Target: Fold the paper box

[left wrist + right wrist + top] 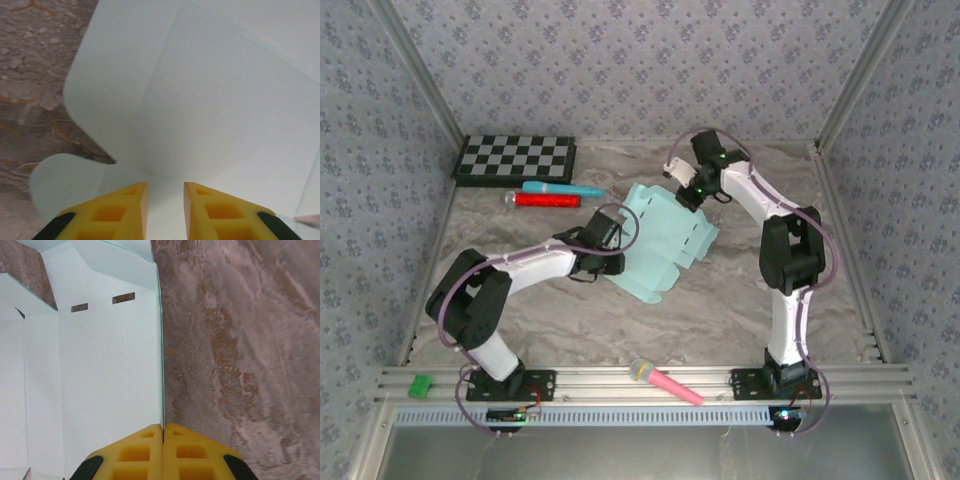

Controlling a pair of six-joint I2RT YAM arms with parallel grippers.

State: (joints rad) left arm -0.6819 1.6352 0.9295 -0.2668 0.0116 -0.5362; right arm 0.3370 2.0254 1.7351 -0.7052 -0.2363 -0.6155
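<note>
On the marbled table point(740, 290), the right gripper point(163, 432) pinches the paper box point(665, 240) by its edge; the left gripper point(166, 192), narrowly parted, should next grip a flap.

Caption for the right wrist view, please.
Right gripper pinches the paper box by its edge, marbled table alongside.

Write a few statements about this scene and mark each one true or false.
1. The right pincer is shut on an edge of the paper box. True.
2. The left pincer has its fingers pressed together. False: a gap shows between them, over the card.
3. The checkerboard lies under the paper box. False: it sits apart from it, at the table's far left corner.
4. The paper box has slots cut through it. True.
</note>
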